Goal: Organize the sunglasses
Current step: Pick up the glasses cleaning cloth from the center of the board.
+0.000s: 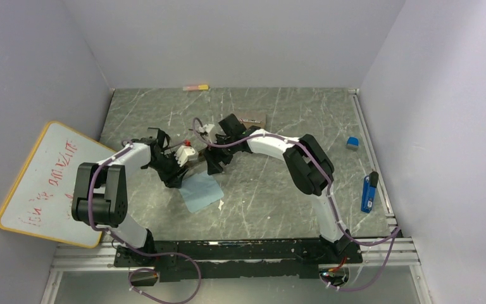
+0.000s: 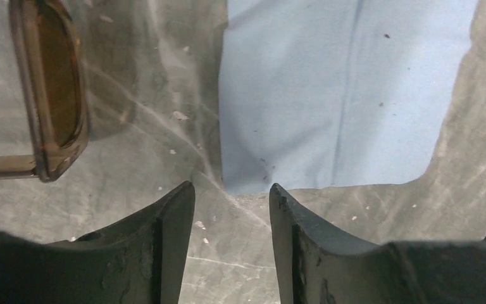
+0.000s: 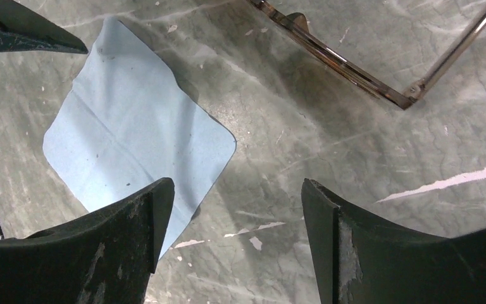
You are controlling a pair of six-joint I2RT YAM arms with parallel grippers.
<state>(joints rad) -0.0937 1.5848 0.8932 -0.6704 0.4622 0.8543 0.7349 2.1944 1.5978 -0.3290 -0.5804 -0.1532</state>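
The thin-framed sunglasses with brown-amber lenses lie on the marbled table; one lens shows at the upper left of the left wrist view. Their frame and an unfolded temple show at the upper right of the right wrist view. My left gripper hovers low over the table at the near corner of a light-blue cloth, its jaws apart with nothing between them. My right gripper stands open over bare table, between the cloth and the sunglasses. In the top view both grippers crowd together just behind the cloth.
A brown printed case lies behind the right wrist. To the left a whiteboard leans, and a small blue block and a blue marker sit at the right. A pink-yellow item is by the back wall.
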